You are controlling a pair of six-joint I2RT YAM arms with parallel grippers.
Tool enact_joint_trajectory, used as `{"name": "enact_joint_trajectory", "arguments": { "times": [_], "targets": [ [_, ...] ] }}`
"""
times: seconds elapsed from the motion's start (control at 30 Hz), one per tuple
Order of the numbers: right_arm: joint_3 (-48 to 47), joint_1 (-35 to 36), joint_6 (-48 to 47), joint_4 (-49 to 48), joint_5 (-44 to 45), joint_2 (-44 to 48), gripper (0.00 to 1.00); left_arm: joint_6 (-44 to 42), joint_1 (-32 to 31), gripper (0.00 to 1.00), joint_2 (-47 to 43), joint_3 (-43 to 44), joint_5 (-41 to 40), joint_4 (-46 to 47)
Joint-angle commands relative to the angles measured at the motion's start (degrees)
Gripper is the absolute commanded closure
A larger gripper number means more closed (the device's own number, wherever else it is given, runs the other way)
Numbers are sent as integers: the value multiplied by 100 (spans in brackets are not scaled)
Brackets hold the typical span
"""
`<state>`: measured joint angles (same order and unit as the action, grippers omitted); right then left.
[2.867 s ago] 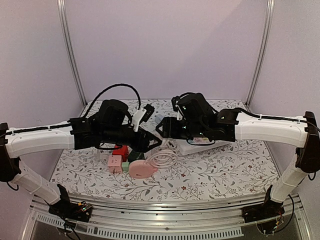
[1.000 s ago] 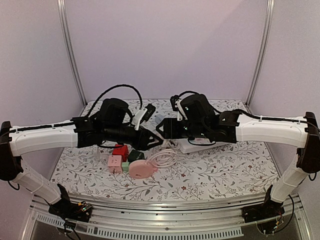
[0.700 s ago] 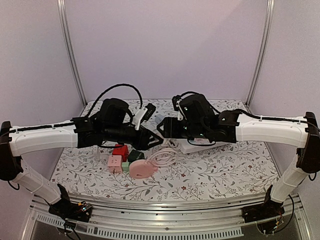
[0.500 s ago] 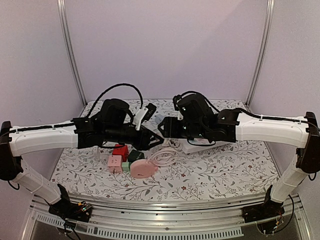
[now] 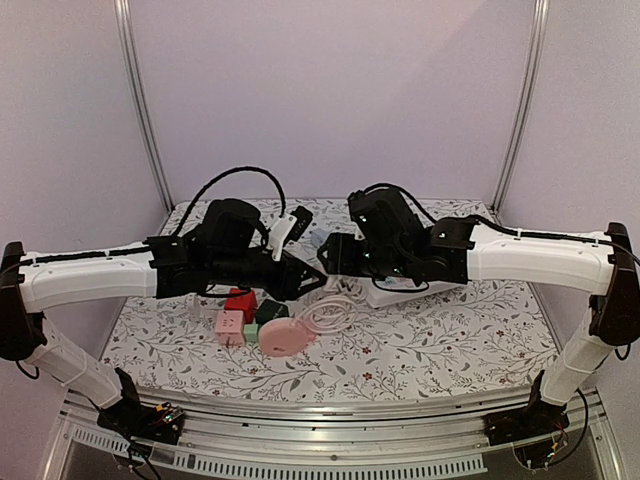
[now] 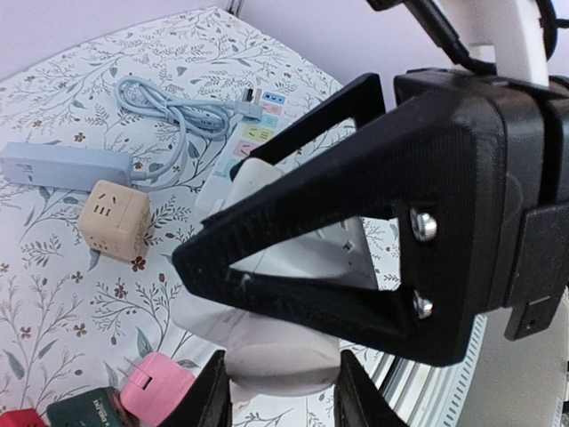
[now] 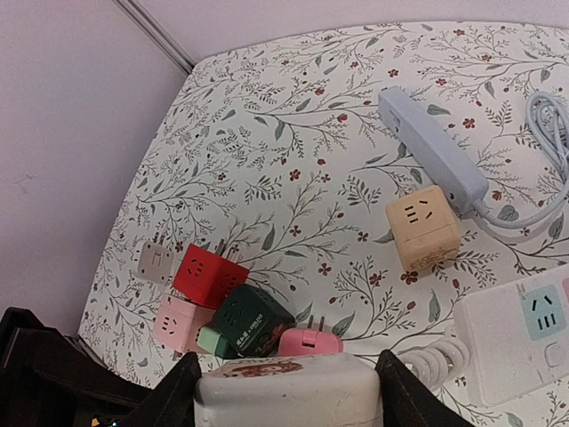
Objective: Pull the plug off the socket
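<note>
Plug (image 6: 283, 372): pale, rounded body at the bottom edge of the left wrist view, pinched between the fingers of the left gripper (image 6: 283, 398). The jaws stand narrow, closed against its sides. We note it is held up off the table, over the middle of the cloth.

Facing it, the right gripper (image 7: 286, 402) clamps a white block with rounded corners, which we take for the socket (image 7: 289, 384). The jaws are wider here, pressed to both ends of the block. From above, the two grippers meet tip to tip. We cannot tell whether plug and socket are seated together or apart, because the black fingers cover the joint.

Over the flowered table (image 7: 293, 133), nearest the arm bases, hangs a round pink piece (image 5: 283, 338), with a coil of white cable (image 5: 327, 314) just beside it.

Next out is a tight cluster:
- a pink cube (image 7: 178, 322)
- a dark green cube (image 7: 252, 320) touching it
- a red cube (image 7: 206, 274) behind both
- a pink adapter (image 7: 311, 342) with its prongs showing
- a small grey adapter (image 7: 156, 260) at the cluster's outer side

A white power strip (image 7: 524, 329) lies under the right arm. Farther back a beige cube (image 7: 424, 227) stands alone. Just beyond it a grey-blue power strip (image 7: 431, 147) lies slantwise, and its bundled cable (image 6: 173, 107) is farthest of all.
</note>
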<state>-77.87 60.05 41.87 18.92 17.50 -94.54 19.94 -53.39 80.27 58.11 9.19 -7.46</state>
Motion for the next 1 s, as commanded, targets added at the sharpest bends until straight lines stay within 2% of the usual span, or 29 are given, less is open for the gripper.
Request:
{"name": "enact_joint_trajectory", "arguments": {
  "times": [0.0,0.07,0.23,0.43,0.63,0.77,0.97],
  "targets": [
    [49,-60,-147,6,110,15,70,18,35,99,-28,-71,-270,18],
    [162,-58,-268,-314,-267,101,69,95,87,89,-57,-88,-172,32],
    [259,-63,-456,-745,-1074,227,69,273,245,55,-117,-99,32,-34],
    [401,-54,-515,-1010,-1309,371,69,365,307,37,-134,-139,196,-106],
    [404,-63,-530,-1070,-1307,395,69,423,311,34,-101,-218,385,-116],
    [378,-63,-527,-1106,-1363,367,69,374,311,43,-82,-239,554,-71],
    [360,-56,-491,-1137,-1413,305,69,293,278,51,38,-170,728,-25]
  ]
}}
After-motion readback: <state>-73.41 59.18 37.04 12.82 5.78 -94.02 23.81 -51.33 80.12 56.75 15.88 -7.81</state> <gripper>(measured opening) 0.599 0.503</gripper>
